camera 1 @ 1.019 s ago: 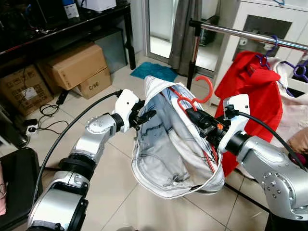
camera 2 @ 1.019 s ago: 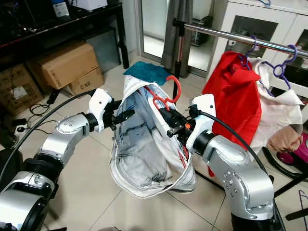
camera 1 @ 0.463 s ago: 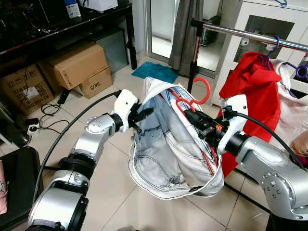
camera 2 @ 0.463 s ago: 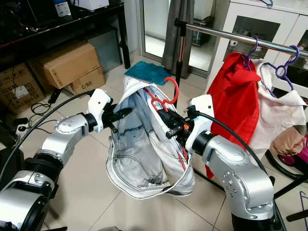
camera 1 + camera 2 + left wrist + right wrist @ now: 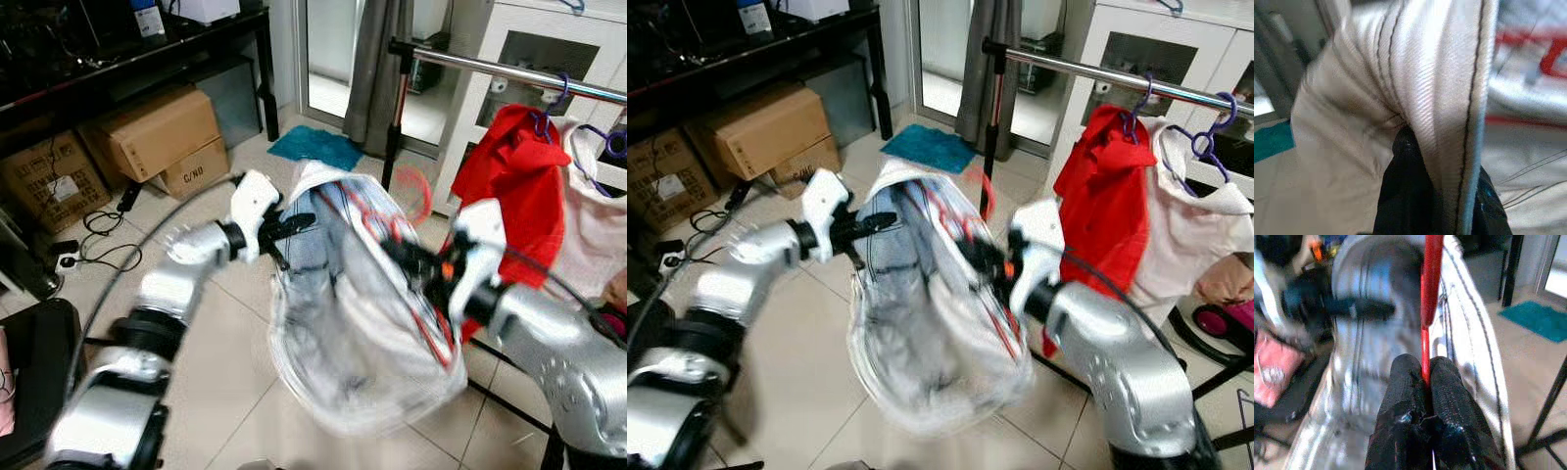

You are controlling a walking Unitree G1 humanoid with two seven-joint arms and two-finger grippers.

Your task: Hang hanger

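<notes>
So the robot's got a pale garment [image 5: 353,323] on a red hanger [image 5: 1429,298], held up between both arms just in front of the clothes rail [image 5: 509,70]. The right gripper [image 5: 1422,382] is pinched tight on the hanger's red wire, and the left gripper [image 5: 1415,161] is clamped on a fold of the garment's edge. Head views are smeared, so I can't make out the hook [image 5: 419,191] clearly; it looks like it sits below the rail. If I were steering, I'd lift the right arm until the hook clears the bar left of the red shirt [image 5: 514,186], keep the cloth spread with the left, then lower.
</notes>
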